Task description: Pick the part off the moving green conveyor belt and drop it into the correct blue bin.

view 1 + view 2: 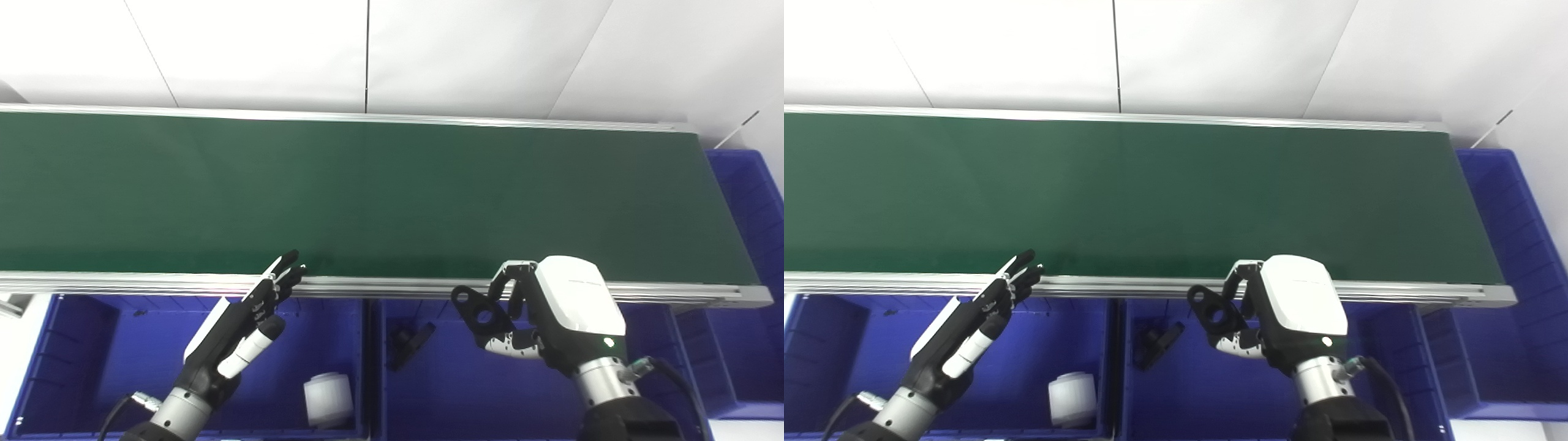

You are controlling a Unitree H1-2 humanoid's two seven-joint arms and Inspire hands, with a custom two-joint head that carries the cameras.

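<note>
Right robot hand (pixel 539 318) closed on a black part (pixel 479 311), pinched between fingers (pixel 508 283) and thumb, the part sticking out to the hand's left with a round hole showing through it. Held above the middle blue bin (pixel 447 392), just in front of the near metal rail (pixel 392 285) of the green conveyor belt (pixel 367 190), clear of the belt surface. Inside that same bin, lying on the floor toward its left side, a second black part (pixel 409 344), well apart from the one being held.

Left robot hand (pixel 245 324) holding nothing, fingers stretched out nearly straight and close together, tips (pixel 288 269) reaching up to the near rail and just over the belt's edge. Below it, the left blue bin (pixel 92 355), with a white cylinder (pixel 328 398) resting near its right wall. At the far right, past the belt's end, a third blue bin (pixel 747 202), only partly in view. White wall panels behind the belt.
</note>
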